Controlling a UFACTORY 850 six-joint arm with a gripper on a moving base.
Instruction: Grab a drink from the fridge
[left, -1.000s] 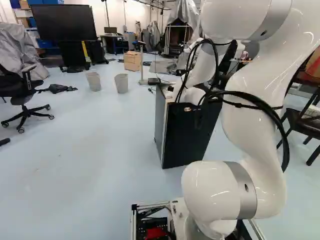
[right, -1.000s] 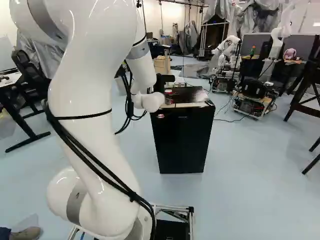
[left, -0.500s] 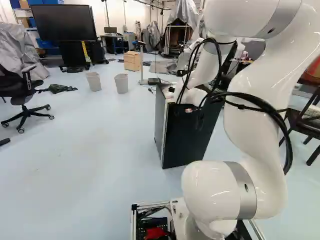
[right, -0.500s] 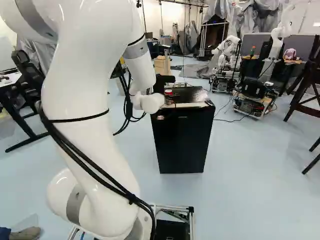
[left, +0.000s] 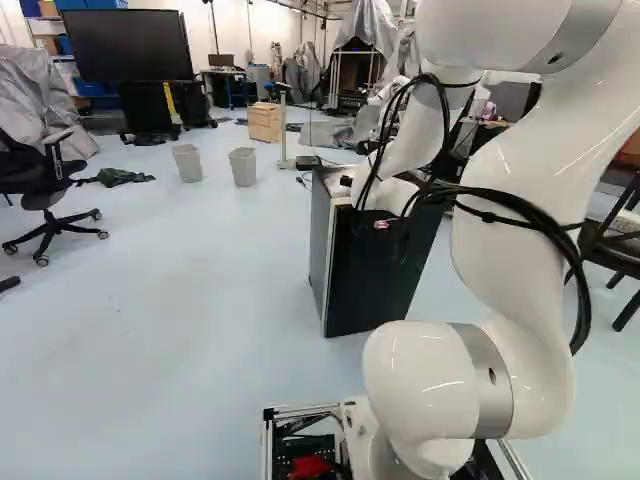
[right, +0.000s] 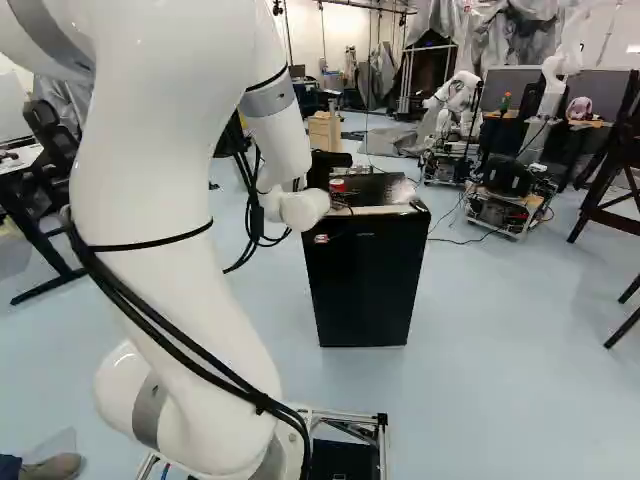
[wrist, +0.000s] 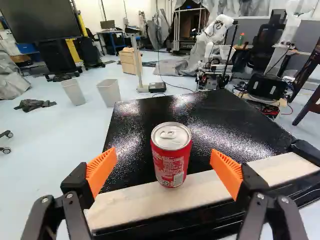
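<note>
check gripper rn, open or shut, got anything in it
Gripper: open, holding nothing; the can lines up with the gap between its fingers, touching neither.

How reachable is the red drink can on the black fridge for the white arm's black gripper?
Likely yes: the can stands upright near the front edge of the fridge, lined up between the fingers of the open gripper, nothing visible blocking it.
</note>
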